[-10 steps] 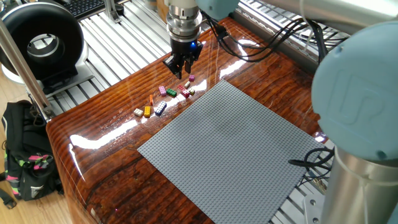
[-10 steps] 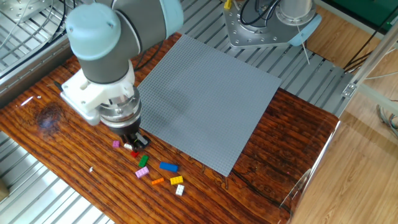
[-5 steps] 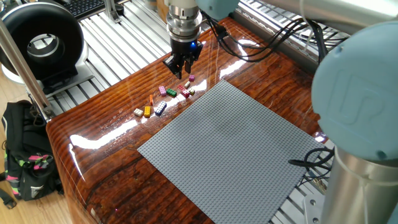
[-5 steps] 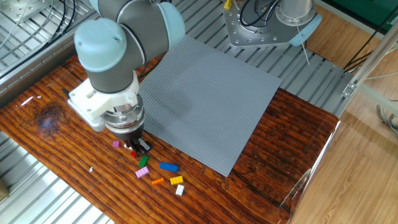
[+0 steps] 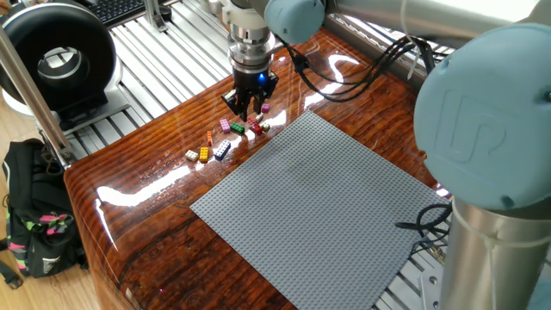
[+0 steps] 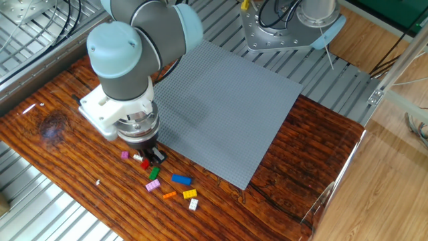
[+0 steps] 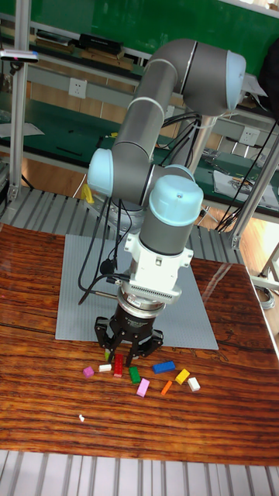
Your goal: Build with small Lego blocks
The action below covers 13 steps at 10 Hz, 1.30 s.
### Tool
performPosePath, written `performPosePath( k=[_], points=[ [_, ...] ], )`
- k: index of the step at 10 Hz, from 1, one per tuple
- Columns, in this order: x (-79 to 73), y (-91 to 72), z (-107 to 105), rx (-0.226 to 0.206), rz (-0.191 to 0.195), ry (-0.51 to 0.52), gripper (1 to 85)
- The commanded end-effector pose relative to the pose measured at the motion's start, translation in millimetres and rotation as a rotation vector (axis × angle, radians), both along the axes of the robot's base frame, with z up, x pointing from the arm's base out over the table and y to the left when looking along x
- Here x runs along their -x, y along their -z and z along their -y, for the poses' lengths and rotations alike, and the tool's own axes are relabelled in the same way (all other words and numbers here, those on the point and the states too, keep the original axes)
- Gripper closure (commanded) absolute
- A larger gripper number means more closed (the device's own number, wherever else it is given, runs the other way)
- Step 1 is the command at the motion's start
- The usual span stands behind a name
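Bright, even light from overhead in all three views. White glare streaks the glossy counter (image 5: 164, 176) along its near edge and again at the far corner. A soft shadow sits on the baseplate (image 6: 221, 107) beside the arm (image 6: 127, 60). Focus is sharp, with no visible blur or edge distortion.

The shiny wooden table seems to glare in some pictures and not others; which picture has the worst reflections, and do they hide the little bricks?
One fixed view has the strongest glare: white streaks on the table near its front corner and behind the gripper, but the small Lego blocks stay visible. The other fixed view and the tall fixed view show the wood nearly matte, and the bricks read clearly.
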<state>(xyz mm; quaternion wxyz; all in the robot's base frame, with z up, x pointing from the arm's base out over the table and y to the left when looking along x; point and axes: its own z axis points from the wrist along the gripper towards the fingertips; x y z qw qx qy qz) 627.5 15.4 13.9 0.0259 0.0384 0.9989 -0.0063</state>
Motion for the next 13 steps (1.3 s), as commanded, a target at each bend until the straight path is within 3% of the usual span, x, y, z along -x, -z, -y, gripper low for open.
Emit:
performPosePath(
  k=[1, 3, 8, 13],
  points=[
    [-2.0, -0.8, 1.0, -0.009, 0.004, -0.010, 48.3],
    [-2.9, -3.3, -0.5, -0.017, -0.005, -0.034, 48.3],
    [-11.8, 2.6, -13.6, -0.046, 0.012, -0.035, 49.3],
    [-6.1, 3.8, -11.8, -0.040, -0.008, -0.028, 52.0]
  ],
)
